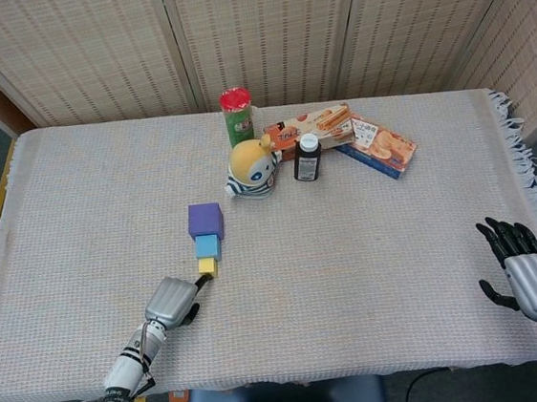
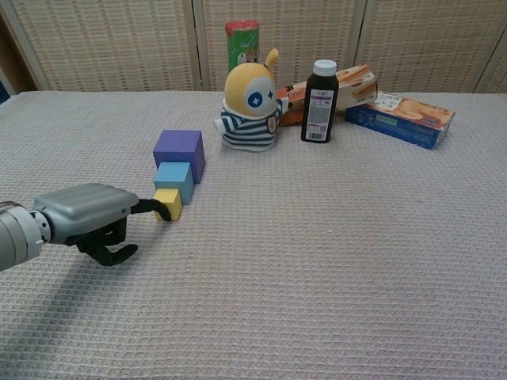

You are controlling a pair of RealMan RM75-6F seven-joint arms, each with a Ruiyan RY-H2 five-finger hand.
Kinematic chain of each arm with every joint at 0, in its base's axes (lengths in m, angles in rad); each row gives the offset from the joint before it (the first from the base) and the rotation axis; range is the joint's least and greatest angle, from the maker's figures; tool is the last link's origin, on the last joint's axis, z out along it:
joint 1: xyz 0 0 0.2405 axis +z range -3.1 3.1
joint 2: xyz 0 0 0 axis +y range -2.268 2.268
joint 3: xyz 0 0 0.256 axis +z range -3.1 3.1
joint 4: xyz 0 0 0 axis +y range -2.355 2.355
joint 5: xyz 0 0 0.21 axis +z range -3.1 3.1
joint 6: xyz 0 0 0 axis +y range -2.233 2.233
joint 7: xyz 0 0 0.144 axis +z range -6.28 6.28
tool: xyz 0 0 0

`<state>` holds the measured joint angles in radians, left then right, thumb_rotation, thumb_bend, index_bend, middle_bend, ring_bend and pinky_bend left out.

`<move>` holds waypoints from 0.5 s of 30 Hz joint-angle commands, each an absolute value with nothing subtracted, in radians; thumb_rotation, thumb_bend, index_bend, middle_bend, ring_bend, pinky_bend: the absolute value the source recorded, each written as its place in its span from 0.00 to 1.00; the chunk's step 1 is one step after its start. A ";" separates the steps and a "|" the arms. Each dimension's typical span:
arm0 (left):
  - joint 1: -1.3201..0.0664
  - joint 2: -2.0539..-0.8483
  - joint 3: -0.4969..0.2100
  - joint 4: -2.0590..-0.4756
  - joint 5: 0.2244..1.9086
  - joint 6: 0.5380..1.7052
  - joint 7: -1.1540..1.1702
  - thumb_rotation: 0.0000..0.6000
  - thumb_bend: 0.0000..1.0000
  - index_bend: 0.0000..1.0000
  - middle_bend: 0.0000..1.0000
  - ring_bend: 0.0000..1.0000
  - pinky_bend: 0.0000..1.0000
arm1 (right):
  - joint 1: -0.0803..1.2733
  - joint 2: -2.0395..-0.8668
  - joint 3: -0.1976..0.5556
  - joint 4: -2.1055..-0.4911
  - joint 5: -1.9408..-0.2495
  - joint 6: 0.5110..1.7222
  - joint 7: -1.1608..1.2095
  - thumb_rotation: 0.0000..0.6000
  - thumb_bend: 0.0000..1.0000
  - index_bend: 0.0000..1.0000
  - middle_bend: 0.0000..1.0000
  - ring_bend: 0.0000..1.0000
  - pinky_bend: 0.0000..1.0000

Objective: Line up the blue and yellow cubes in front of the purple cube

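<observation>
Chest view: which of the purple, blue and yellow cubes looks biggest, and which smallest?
1. purple cube, largest though farthest from the camera
2. blue cube
3. yellow cube, smallest though nearest

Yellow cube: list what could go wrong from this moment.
1. The left hand has a fingertip against the yellow cube; a further push may shove it into the blue cube and skew the row in front of the purple cube.
2. Pulling the finger back carelessly might drag the small yellow cube out of line.
3. The right hand hangs open at the table edge, far from the cubes, and poses little risk.
</observation>
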<state>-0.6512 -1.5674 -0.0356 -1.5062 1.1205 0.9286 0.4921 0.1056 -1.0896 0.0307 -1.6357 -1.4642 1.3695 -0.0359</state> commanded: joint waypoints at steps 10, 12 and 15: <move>-0.658 -1.578 -0.038 -1.488 1.110 0.925 0.487 1.00 0.51 0.18 1.00 1.00 1.00 | 0.103 -1.088 0.031 -1.637 -1.464 1.374 -0.034 1.00 0.07 0.00 0.00 0.00 0.00; -0.658 -1.578 -0.038 -1.487 1.107 0.925 0.486 1.00 0.51 0.18 1.00 1.00 1.00 | 0.103 -1.088 0.031 -1.637 -1.464 1.374 -0.034 1.00 0.07 0.00 0.00 0.00 0.00; -0.658 -1.579 -0.039 -1.483 1.106 0.925 0.480 1.00 0.51 0.18 1.00 1.00 1.00 | 0.104 -1.088 0.030 -1.636 -1.464 1.371 -0.034 1.00 0.07 0.00 0.00 0.00 0.00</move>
<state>-0.6583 -1.5791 -0.0389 -1.4837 1.1058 0.9254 0.4805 0.1042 -1.0883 0.0302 -1.6361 -1.4644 1.3715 -0.0342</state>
